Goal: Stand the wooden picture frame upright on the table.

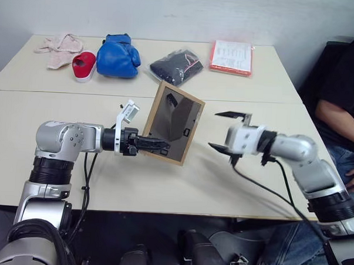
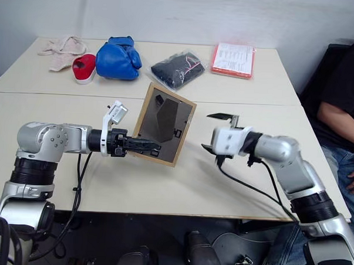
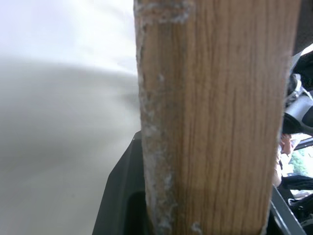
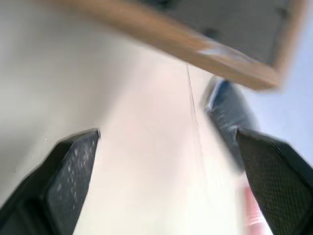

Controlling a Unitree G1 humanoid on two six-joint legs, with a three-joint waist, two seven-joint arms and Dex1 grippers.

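table (image 1: pixel 233 188): we carry the work here | wooden picture frame (image 1: pixel 172 123): held tilted above it, back facing us, easel flap folded out | left end effector (image 1: pixel 157 146): clamped on frame's left side edge; right end effector (image 1: pixel 228 132): spread wide, empty, just beside frame | step: positioning; next we judge lowering onto the flap

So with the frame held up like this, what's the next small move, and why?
Probably lower the wooden picture frame until its bottom edge meets the table. The left gripper is shut on the frame's left side edge, holding it tilted above the tabletop, dark backing and easel flap facing the camera. The right gripper waits open beside it, apart, ready to steady it.
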